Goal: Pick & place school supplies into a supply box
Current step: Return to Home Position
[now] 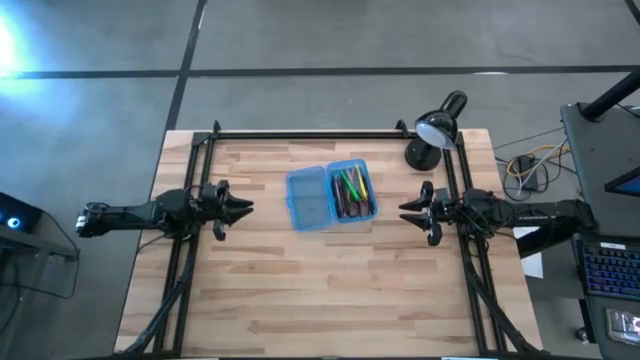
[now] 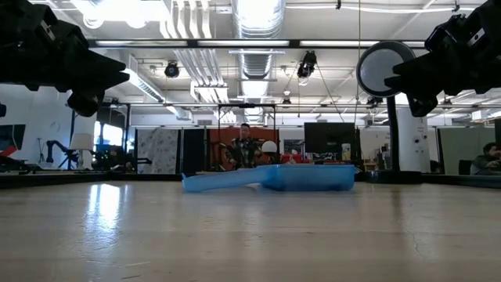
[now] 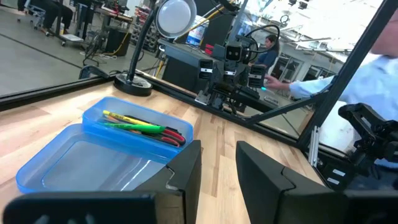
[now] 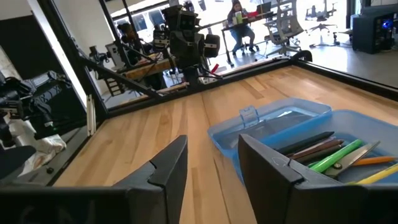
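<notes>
Between the two drawn-back arms, the packed case lay untouched; this looked like the return-home step.
Well short of the case, the left gripper [image 1: 245,207] hung empty, its fingers [image 3: 186,171] moderately parted. Ahead of them sat the translucent blue plastic supply box [image 1: 308,200], both halves open flat, with the thin coloured school supplies [image 1: 352,192] in the farther half. The right gripper [image 1: 405,211] faced that filled half, similarly parted and empty. Next, only settling both arms seemed needed.
</notes>
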`<action>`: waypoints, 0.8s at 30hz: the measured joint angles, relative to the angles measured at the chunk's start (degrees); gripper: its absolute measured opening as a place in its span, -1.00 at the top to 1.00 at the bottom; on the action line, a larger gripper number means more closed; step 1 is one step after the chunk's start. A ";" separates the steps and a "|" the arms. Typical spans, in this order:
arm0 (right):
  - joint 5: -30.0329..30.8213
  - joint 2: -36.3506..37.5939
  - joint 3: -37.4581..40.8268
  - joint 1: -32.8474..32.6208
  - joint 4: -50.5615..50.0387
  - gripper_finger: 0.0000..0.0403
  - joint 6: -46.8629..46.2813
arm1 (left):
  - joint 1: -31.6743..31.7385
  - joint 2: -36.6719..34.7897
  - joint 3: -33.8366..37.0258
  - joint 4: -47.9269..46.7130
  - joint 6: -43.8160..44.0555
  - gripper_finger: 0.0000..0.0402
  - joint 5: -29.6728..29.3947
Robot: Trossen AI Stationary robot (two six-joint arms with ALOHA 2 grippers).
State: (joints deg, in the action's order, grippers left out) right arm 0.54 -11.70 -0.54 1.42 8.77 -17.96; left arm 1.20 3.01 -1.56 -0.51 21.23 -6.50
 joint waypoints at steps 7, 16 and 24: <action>-0.01 0.00 0.00 -0.01 -0.01 0.36 0.00 | 0.01 0.00 0.00 0.00 -0.02 0.58 0.00; 0.00 0.00 0.00 -0.01 0.00 0.36 0.00 | 0.01 0.00 0.00 0.02 -0.02 0.58 0.00; 0.00 0.00 0.00 0.02 -0.02 0.33 0.01 | 0.01 0.00 0.00 0.01 -0.01 0.58 0.00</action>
State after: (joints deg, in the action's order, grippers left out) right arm 0.54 -11.70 -0.54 1.43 8.75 -17.94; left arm 1.21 3.01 -1.56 -0.50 21.22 -6.50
